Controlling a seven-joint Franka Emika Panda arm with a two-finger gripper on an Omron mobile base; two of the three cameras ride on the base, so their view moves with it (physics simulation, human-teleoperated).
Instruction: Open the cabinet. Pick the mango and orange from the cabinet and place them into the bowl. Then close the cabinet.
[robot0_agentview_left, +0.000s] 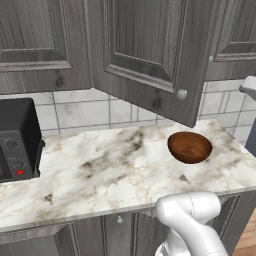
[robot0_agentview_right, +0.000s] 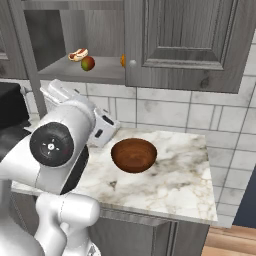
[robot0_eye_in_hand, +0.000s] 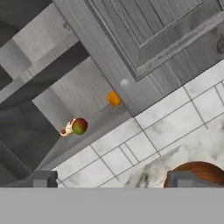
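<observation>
Closest to me from the left base view is the arm's white elbow, low over the counter edge; beyond it the bowl sits empty on the marble counter, near the black microwave only in the sense of sharing the top, well apart from it. One door of the cabinet hangs swung out over the counter.

From the right base view, the arm's big dark joint fills the near left. Behind it the cabinet's left side stands open, and on the shelf lie the mango, just beside what looks like a hot dog, and the orange, half hidden by the shut right door.

The hand view looks up at the shelf: the gripper has its fingers spread wide, holding nothing, with mango and orange well ahead. I'd say opening is done and picking is starting; next the hand must rise to the shelf and settle round one fruit, avoiding the hot dog.
</observation>
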